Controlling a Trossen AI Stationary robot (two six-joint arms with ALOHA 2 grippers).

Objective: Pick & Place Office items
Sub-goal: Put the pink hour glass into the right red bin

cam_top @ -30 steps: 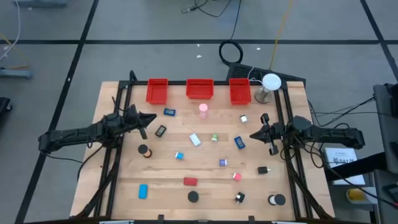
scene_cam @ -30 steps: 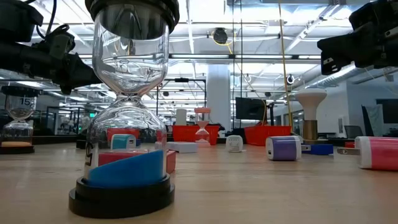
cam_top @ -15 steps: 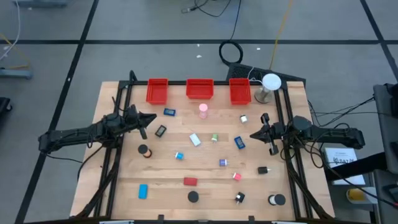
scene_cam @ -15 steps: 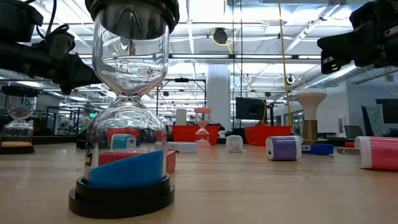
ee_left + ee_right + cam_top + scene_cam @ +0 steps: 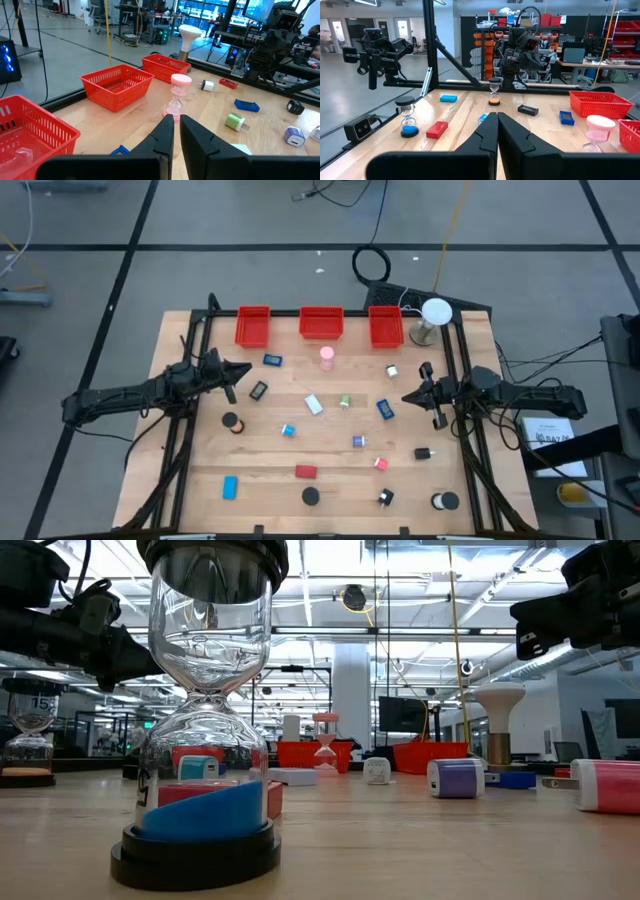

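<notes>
office items (image 5: pixel 314 405) loose on the table (image 5: pixel 270 460), outside three red bins (image 5: pixel 321 323); both arms' fingers closed, empty

Left tool (image 5: pixel 233 372) hovers at the frame's middle left, fingers nearly together, empty. Right tool (image 5: pixel 412 397) hovers at the middle right, fingers closed, empty.

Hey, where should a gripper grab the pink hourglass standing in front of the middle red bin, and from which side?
Grip the pink hourglass at its narrow waist, coming in level from the side. It stands upright with a wide cap above and below, so fingers closed at the neck would likely be kept from slipping. The left gripper, shut, already points toward it.
</notes>
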